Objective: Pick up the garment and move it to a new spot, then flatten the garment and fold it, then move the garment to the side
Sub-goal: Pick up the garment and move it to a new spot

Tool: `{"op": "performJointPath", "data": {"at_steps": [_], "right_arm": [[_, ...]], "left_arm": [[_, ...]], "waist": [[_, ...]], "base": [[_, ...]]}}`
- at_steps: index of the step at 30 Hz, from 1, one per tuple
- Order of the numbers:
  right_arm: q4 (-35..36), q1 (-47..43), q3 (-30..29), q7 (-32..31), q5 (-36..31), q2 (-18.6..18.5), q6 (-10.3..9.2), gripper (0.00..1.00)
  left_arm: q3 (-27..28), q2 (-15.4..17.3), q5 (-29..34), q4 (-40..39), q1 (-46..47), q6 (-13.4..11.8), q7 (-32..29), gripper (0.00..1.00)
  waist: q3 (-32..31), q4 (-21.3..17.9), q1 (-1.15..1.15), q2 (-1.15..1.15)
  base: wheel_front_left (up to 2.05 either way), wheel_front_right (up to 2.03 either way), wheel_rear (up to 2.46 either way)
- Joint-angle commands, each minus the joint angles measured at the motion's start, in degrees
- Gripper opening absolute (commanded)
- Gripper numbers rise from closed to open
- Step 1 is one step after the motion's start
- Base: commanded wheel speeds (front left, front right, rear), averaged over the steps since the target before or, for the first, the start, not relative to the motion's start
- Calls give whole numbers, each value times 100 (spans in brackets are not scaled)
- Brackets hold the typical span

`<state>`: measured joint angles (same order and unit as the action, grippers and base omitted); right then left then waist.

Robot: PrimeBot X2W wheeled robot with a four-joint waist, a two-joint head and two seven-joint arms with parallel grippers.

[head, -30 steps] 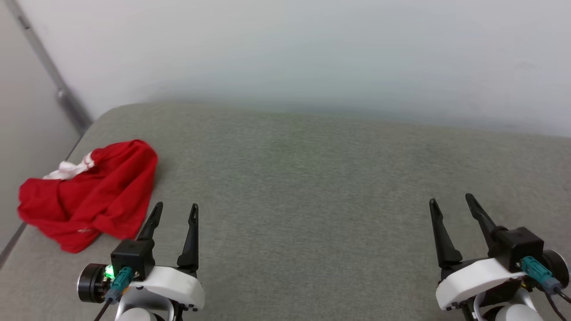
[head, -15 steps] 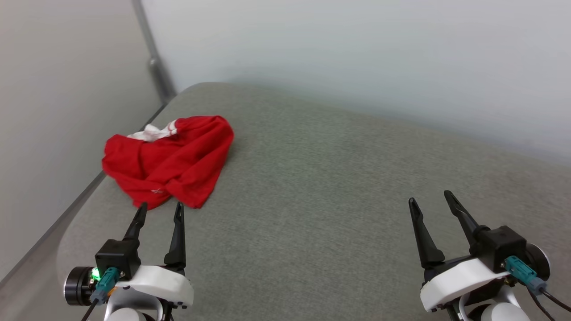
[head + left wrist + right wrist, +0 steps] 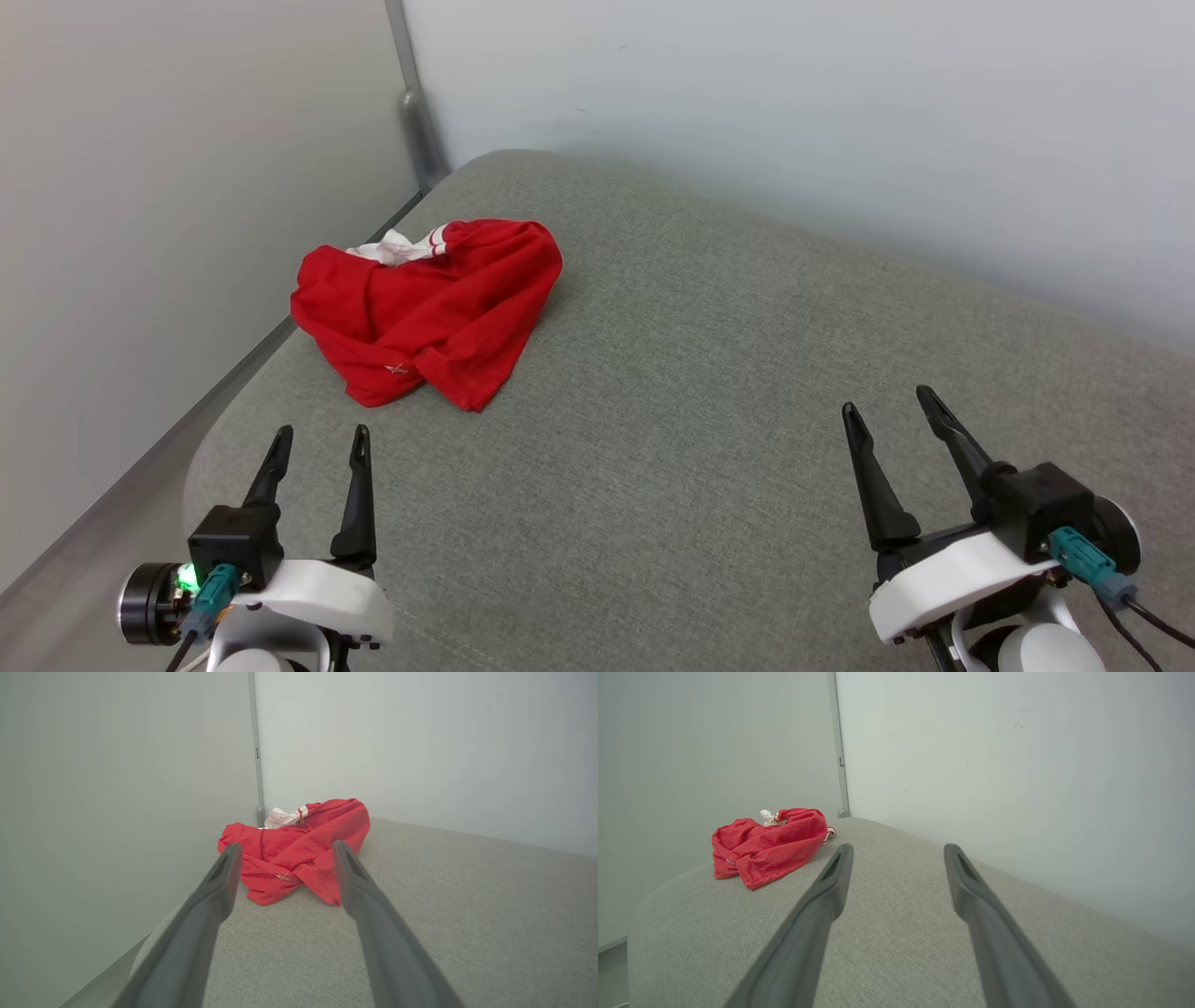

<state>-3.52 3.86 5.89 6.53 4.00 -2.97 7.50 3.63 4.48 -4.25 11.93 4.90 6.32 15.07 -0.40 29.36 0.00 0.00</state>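
- Left gripper [image 3: 322, 432] spread, empty, over grey cushion [image 3: 709, 392], aimed at garment [image 3: 429, 308].
- Right gripper [image 3: 886, 399] spread too, well apart from it.
- Garment crumpled near cushion's far-left corner by wall [image 3: 747, 93].
- Probably best: reach left forward, pinch a raised fold rather than a flat edge, lift clear.

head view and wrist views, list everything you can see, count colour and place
garment: one, red with a white part and red-and-white striped trim, crumpled at the far left of the cushion
cushion: one, grey-green fabric, under everything
walls: two, pale grey, meeting in a corner behind the garment
corner strip: one, grey, upright where the walls meet
left hand: one, dark fingers, lower left, open, short of the garment
right hand: one, dark fingers, lower right, open, over bare cushion
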Motion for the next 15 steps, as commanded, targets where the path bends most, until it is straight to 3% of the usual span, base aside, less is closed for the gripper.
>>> {"op": "performJointPath", "data": {"at_steps": [1, 7, 15], "right_arm": [[36, 65, -1, -1, -30, 12, -2, 100], [86, 118, 29, -50, -67, 11, -2, 100], [320, 426, 72, -235, -182, -86, -2, 100]], "left_arm": [[-18, -12, 59, -13, -34, 7, 14, 100], [-25, 47, 91, 95, 190, 15, 14, 100], [115, 318, -91, 682, 1384, 52, -36, 100]], "waist": [[13, 7, 0, 0], [106, -68, 0, 0], [711, -602, 0, 0]], "base": [[0, 0, 0], [0, 0, 0], [0, 0, 0]]}}
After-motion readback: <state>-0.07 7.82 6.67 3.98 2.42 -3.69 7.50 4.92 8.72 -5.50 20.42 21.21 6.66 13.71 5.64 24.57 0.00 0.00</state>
